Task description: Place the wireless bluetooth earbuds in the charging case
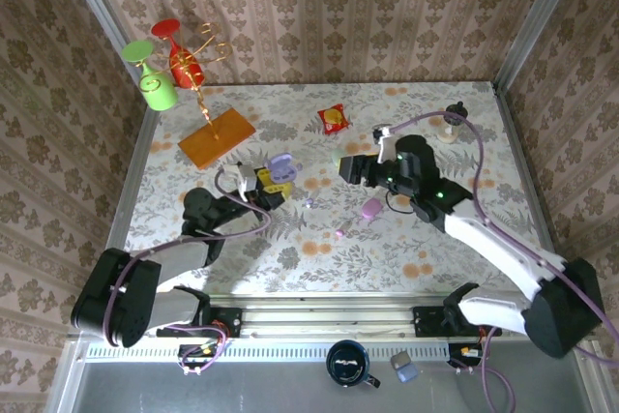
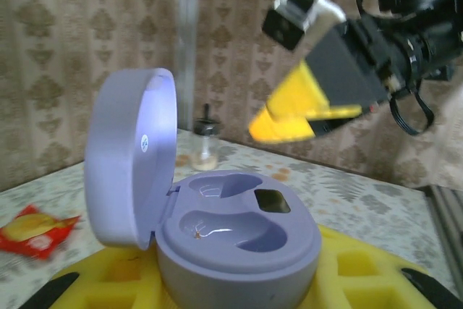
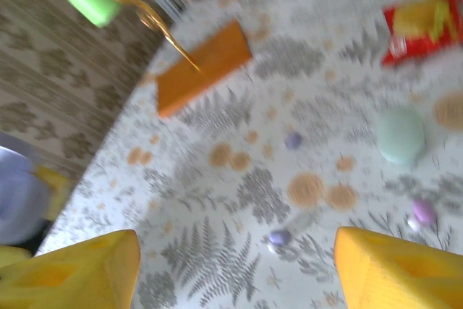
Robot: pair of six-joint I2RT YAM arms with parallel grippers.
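Right gripper (image 3: 235,271), jaws wide apart and empty, hovers above loose earbuds (image 3: 279,236) on the table (image 3: 217,106); best to centre over one, drop straight and pinch gently, while the left gripper (image 1: 269,184), clamped on the open case (image 2: 239,247), holds its empty wells level.

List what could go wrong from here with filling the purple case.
1. The earbuds are tiny on a busy-patterned table; the open, empty right end effector may miss or flick one away.
2. The purple case has small wells beside an upright lid; an approaching end effector may knock it shut.
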